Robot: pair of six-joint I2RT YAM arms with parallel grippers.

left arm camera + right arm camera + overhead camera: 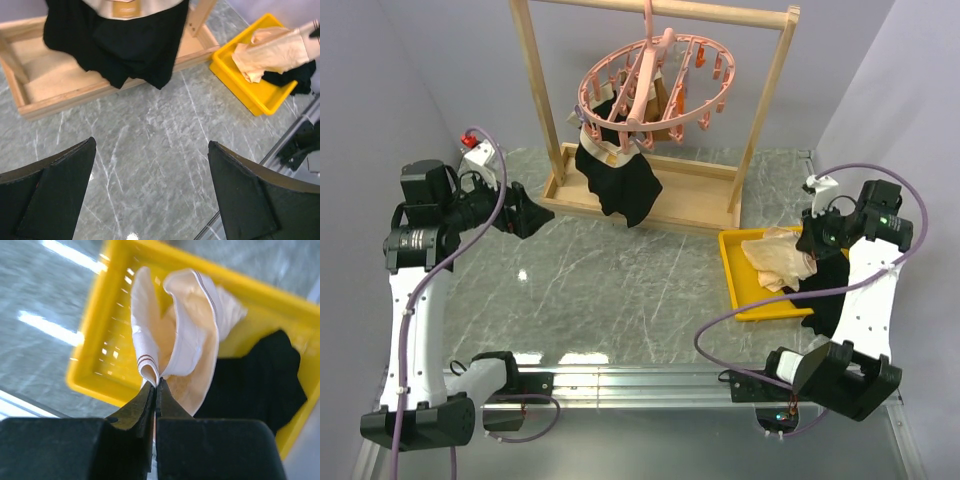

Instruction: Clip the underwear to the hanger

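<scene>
My right tool [156, 385] is pinching shut on a fold of the cream underwear [185, 330], right by an edge with thin dark stripes. The underwear is bunching up over the yellow tray [730, 275], which is sitting on the counter [620, 285] on my right side. A black cloth [260, 380] is lying in the tray, just beside the underwear. My left tool [151, 145] is gaping wide and holding nothing. It is hovering over the counter and pointing toward the wooden rack [765, 120]. The pink hanger [655, 85] is hanging by its hook from the rack's top bar, well apart from the underwear. Black clothes [625, 185] are dangling from its clips, over the rack's wooden base.
</scene>
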